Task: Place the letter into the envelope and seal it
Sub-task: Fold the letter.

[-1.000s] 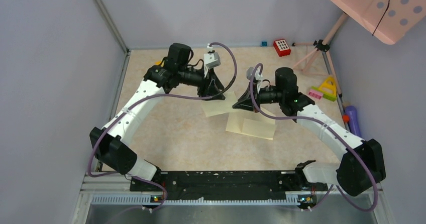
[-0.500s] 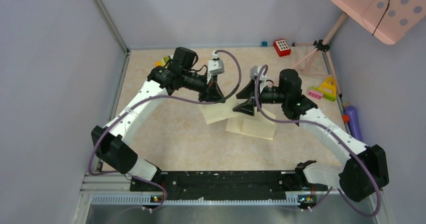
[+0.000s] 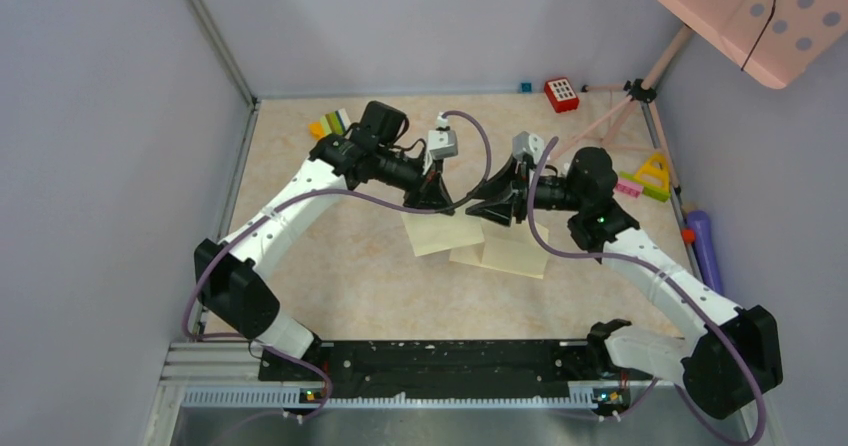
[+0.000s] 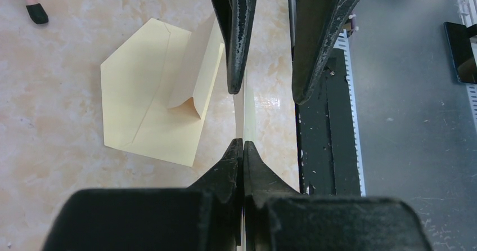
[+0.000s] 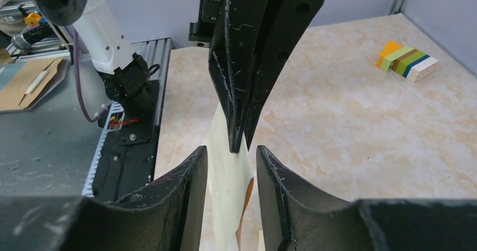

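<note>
Pinching a pale sheet [image 5: 222, 178] by its edge, the left gripper [image 4: 243, 147] has its fingers pressed together on the paper, which hangs down thin and edge-on in the left wrist view. The right gripper [image 5: 232, 152] meets it tip to tip from the right. Its fingers are apart and straddle the hanging sheet, and no contact between them and the paper shows. Both grippers are over the middle of the table [image 3: 330, 246]. The envelope [image 4: 140, 99] lies flat there, just right of the held sheet and below the right gripper, with its pointed flap open. A folded sheet [image 4: 197, 65] rests on the envelope, one corner lifted and showing a darker tan underside. A striped coloured block [image 3: 331, 123] sits far left, well apart from the paper, and a red block [image 3: 561, 94] sits by the far wall.
</note>
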Robot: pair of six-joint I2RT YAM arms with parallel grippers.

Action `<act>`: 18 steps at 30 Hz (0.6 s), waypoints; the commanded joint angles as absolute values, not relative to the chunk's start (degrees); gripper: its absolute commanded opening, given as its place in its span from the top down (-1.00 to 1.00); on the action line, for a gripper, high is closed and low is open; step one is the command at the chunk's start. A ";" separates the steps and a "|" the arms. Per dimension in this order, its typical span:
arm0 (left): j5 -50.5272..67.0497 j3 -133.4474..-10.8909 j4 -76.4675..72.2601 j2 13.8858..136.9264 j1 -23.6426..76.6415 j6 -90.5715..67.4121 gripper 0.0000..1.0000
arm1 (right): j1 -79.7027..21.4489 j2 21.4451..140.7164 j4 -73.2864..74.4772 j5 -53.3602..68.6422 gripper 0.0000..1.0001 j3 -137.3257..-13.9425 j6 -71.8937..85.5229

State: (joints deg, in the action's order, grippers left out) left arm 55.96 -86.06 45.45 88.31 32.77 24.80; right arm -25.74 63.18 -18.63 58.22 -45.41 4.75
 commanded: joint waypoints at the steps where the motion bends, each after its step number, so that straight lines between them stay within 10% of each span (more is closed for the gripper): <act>1: 56.75 -85.96 45.31 87.71 33.05 25.75 1.00 | -25.49 62.25 -21.01 60.92 0.27 -45.42 4.52; 18: 57.68 -84.99 47.07 85.97 33.55 28.97 1.00 | -25.43 65.43 -19.08 60.04 0.29 -46.61 3.33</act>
